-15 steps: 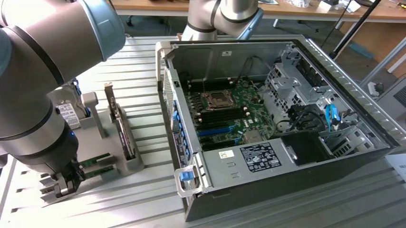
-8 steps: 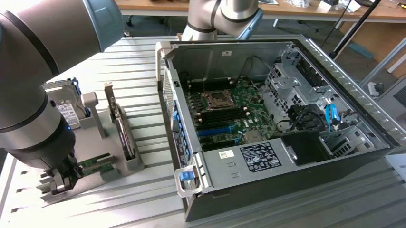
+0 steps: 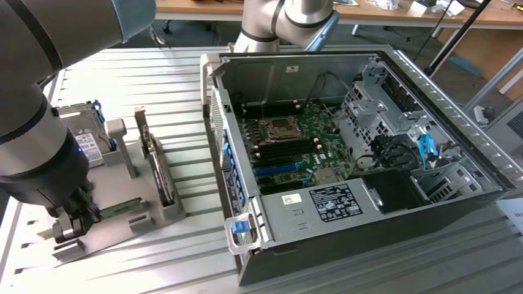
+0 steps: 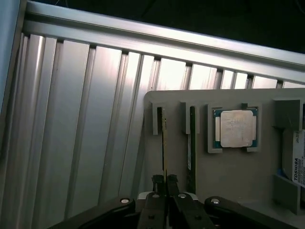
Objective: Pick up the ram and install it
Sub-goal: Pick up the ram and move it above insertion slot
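One ram stands on edge in the holder [image 4: 228, 183] on the counter [image 4: 86, 119]: the twin of the ram [image 4: 165, 143] lifted out of it. Beside the twin lie one processor [image 4: 235, 128] and one drive [image 4: 298, 162]. The fingers [image 4: 172, 183] are clamped on the ram's middle, one on each side.

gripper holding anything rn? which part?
The gripper pinches one ram across its flat faces at the upper edge; it is lifted out of the grey holder slot.
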{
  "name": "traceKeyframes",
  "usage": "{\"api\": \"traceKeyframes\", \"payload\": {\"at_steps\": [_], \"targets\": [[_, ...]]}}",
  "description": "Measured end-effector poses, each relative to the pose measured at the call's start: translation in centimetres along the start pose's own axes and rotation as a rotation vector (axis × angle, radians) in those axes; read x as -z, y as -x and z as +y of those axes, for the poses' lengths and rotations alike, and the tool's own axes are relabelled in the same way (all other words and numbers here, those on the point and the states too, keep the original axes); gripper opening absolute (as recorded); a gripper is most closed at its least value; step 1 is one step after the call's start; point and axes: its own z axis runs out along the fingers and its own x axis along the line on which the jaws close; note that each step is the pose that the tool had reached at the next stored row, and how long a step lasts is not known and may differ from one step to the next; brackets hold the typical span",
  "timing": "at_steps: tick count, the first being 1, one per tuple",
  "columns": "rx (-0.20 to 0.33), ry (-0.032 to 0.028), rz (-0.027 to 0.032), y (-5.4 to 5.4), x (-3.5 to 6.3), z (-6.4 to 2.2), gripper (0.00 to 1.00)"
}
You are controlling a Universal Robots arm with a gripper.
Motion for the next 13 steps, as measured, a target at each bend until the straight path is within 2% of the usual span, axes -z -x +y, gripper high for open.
{"api": "traceKeyframes", "payload": {"at_steps": [13], "targets": [[0.000,0.0000,0.0000,0.1,4.33,-0.17,0.13]]}}
